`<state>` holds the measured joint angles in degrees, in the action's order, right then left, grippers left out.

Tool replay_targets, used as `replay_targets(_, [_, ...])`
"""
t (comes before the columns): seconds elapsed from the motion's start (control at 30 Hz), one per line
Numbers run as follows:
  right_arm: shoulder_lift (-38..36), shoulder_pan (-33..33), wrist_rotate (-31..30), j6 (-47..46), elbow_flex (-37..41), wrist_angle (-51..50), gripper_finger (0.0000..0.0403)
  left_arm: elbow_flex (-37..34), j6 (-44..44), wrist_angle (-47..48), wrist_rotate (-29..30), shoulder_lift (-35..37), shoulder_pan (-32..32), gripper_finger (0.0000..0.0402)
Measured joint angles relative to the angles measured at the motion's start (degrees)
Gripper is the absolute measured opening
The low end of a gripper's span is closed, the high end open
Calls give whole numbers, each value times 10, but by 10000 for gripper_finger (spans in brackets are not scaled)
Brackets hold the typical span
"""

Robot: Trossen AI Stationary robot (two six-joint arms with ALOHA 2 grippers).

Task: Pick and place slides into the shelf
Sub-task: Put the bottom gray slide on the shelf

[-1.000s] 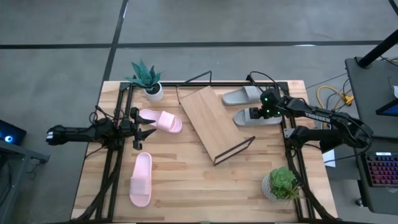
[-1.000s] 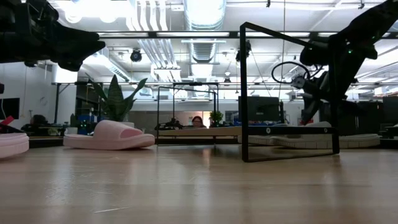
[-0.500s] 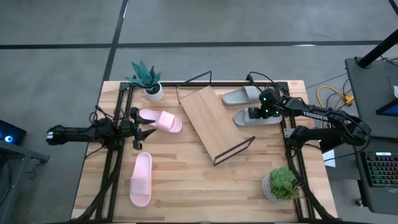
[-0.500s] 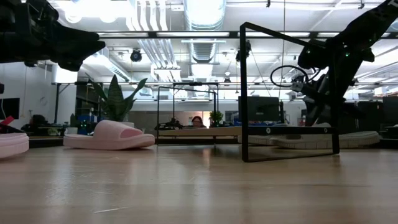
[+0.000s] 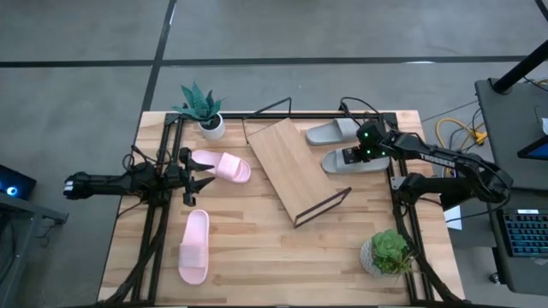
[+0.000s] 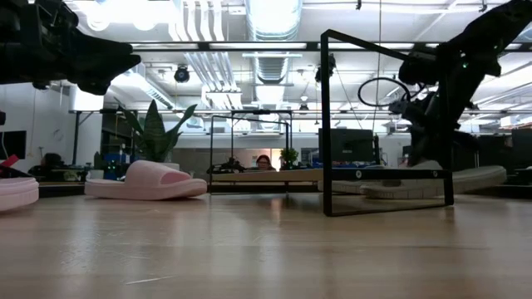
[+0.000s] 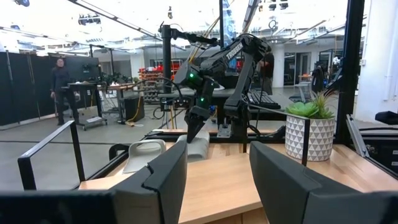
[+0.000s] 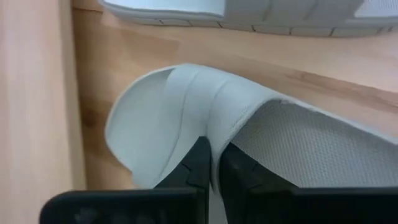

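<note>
Shelf (image 5: 293, 168) is set slanted mid-table, nothing seen on the board. Two grey slides are lying just beside it on the right-arm side; two pink slides (image 5: 222, 165) are lying on the left-arm side. Nearer grey slide (image 5: 358, 162) is pinched by the right gripper (image 5: 351, 156) at the strap (image 8: 205, 118), fingers clamped together on its edge (strap is seen folding, so soft foam, judged light, likely to flop; a bite deeper across the strap is judged safer). Left gripper (image 5: 199, 175) is held partly apart, empty, near the pink pair
</note>
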<state>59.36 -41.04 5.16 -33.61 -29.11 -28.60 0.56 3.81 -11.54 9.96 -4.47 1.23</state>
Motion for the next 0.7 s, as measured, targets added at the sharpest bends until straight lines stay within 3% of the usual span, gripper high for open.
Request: replay_targets(0.7, [-39,0,-3,36,-131,-117,11,0,0,0,0,0,0,160])
